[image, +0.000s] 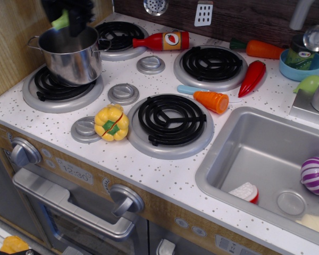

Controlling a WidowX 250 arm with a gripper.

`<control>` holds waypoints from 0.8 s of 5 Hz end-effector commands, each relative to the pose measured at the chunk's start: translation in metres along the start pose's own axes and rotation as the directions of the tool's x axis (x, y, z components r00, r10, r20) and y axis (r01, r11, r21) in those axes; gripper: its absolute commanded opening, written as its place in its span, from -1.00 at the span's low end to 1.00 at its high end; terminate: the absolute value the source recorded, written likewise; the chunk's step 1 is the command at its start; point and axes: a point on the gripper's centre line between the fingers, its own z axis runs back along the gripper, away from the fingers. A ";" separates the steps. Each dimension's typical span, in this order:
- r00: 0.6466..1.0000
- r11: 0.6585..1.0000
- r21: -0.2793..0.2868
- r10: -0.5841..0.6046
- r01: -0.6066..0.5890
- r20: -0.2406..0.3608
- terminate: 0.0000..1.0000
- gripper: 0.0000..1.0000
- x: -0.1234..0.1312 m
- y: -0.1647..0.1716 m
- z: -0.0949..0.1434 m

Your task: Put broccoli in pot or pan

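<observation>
One view shows the toy kitchen counter from the front. The shiny stainless-steel cylindrical pot (pixel 72 53) with two small side handles stands on the front-left black coil burner (pixel 61 86). Directly above the pot's open mouth, at the top edge of the picture, hangs the dark robot gripper (pixel 65 17), blurred; its jaws are closed onto the small light-green toy broccoli (pixel 60 21), whose pale end pokes out on the gripper's left side. The broccoli is held over the pot, clear of its rim.

Right of the pot, beyond the rear-left burner (pixel 118 36), a red toy ketchup bottle (pixel 162 40) lies on its side. In front of the pot and to its right, a yellow toy pepper with a green centre (pixel 111 122) rests between a small grey knob disc (pixel 84 129) and the front-centre burner (pixel 171 119). Further right of the pot lie an orange toy carrot piece with a pale blue handle (pixel 211 101) and a red toy chili (pixel 252 77), and farthest right is the grey sink basin (pixel 244 159), holding a purple-and-white striped toy onion (pixel 315 175). A blue bowl (pixel 302 65) sits behind the sink.
</observation>
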 end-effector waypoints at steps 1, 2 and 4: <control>0.997 0.999 0.021 -0.025 0.024 0.075 -1.00 1.00 0.008 0.010 0.007; 0.997 0.999 0.021 -0.025 0.024 0.075 -1.00 1.00 0.008 0.010 0.007; 0.997 0.999 0.021 -0.025 0.024 0.075 1.00 1.00 0.008 0.010 0.007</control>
